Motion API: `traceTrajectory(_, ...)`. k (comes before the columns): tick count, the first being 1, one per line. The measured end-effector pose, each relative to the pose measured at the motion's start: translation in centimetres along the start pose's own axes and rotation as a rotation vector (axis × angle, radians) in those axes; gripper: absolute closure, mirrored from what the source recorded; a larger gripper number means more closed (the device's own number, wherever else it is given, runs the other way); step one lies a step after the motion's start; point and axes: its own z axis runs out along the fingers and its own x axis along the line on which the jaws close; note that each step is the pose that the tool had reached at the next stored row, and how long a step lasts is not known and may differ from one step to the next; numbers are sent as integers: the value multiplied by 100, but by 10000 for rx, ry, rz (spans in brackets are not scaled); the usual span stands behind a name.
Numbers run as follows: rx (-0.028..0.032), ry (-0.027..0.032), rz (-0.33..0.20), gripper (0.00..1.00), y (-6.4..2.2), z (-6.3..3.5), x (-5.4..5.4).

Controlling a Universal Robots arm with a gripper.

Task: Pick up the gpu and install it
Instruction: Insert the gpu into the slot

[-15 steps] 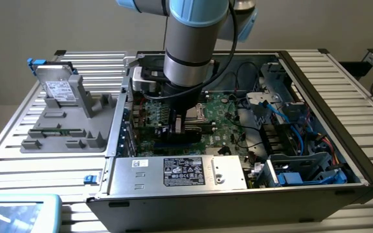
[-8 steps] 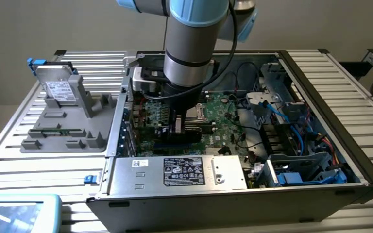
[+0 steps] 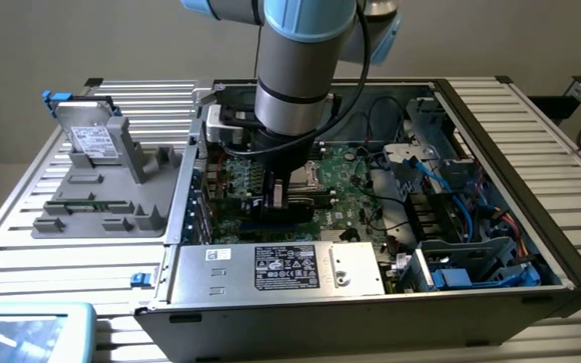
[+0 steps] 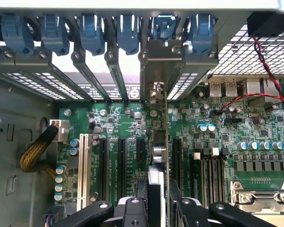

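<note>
The gpu shows edge-on in the wrist view as a thin green board standing upright over the motherboard. Its silver bracket lies against the case's rear slot openings, under one of the blue latches. My gripper is shut on the card's near end, with the black fingers on either side. The card sits between two black expansion slots; whether it is seated I cannot tell. In the exterior view my gripper reaches down into the open computer case above the motherboard.
A power supply fills the case's near side, and cables and drive bays crowd the exterior view's right. A grey fixture outside the case holds a hard drive and a memory stick. Red wires run near the rear ports.
</note>
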Motion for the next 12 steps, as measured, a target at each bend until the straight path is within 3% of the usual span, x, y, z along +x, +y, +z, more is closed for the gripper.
traceTrajectory(12, 0, 24, 3, 72, 1, 34, 0)
